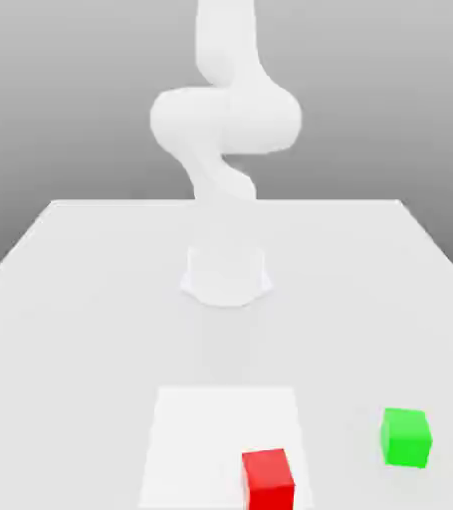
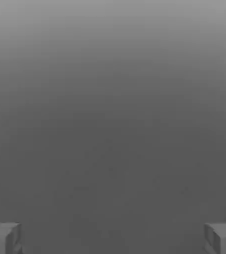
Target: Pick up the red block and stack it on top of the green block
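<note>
The gripper (image 2: 113, 238) is wide open and empty. Descend squarely over the red block (image 1: 268, 478), well left of the green block (image 1: 405, 436), before closing.

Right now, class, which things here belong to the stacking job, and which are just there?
Belongs to the job:
red block
green block
gripper, open, holding nothing

Just there:
table
paler square patch under the red block

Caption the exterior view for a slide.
Arm raised over the table; red block on a white square, green block apart at its right.
</note>
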`<state>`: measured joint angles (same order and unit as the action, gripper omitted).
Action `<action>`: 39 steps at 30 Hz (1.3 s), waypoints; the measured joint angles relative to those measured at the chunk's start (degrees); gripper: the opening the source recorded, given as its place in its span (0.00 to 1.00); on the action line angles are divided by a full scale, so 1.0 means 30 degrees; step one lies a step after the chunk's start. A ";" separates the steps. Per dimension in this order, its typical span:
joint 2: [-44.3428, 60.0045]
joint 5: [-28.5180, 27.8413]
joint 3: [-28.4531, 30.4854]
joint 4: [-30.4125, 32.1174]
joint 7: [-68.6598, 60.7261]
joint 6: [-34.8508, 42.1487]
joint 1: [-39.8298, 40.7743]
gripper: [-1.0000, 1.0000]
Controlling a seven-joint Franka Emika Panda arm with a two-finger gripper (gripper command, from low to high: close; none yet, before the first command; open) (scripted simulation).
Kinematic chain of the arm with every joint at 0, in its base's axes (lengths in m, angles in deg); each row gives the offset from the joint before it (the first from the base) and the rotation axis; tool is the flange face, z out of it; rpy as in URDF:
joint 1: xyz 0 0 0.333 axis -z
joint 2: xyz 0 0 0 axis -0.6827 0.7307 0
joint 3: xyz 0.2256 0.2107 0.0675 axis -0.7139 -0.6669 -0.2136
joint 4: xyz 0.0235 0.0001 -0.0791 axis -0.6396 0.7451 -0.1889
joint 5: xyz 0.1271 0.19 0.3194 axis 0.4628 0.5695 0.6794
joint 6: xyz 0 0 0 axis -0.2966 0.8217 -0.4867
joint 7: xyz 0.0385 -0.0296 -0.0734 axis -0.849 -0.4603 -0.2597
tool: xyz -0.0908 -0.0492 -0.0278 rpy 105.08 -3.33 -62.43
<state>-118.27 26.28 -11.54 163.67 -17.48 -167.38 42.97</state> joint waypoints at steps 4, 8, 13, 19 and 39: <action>0.2883 -0.0169 -0.0222 0.0376 -0.0087 -0.1026 -0.0029 0.50; 0.5661 -0.0347 -0.0402 0.0740 -0.0162 -0.2017 -0.0086 0.50; 0.9123 -0.0524 -0.0573 0.1192 -0.0291 -0.3250 -0.0201 0.50; 1.3274 -0.0610 -0.0750 0.1735 -0.0534 -0.4730 -0.0416 0.50; 2.0726 -0.0795 -0.0750 0.1925 -0.0745 -0.8722 -0.0755 0.00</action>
<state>-56.09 23.89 -13.79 169.44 -19.72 -193.54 40.71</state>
